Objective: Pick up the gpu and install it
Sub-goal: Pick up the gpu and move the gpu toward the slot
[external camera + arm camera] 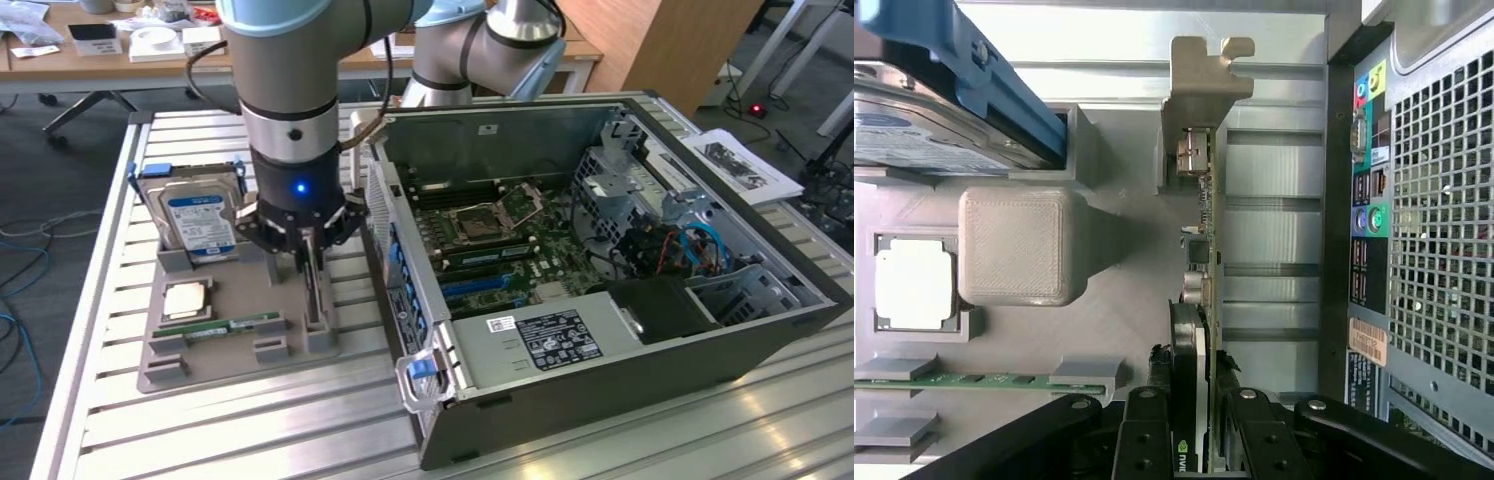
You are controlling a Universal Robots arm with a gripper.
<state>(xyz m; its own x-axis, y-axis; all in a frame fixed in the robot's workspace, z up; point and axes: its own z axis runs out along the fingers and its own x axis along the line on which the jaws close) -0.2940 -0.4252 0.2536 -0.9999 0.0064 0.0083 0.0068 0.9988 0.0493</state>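
The gpu [1199, 290] stands on edge in a slot of the grey tray [227, 350], with its silver end bracket [1199, 80] at the far end and its black cooler near the fingers. In the exterior view it appears as a thin upright card [314, 300] under the arm. My gripper [310, 262] has come straight down over it. In the wrist view the gripper [1199, 405] has one black finger [1144, 430] on each side of the card, pressed against it. The card still sits in the tray.
The tray also holds a blue-labelled hard drive [198, 215], a CPU [184, 298] and a narrow memory stick [234, 325]. The open computer case [747, 330] lies at the exterior view's right, motherboard [494, 240] exposed. Its rear panel [1434, 200] is close beside the card.
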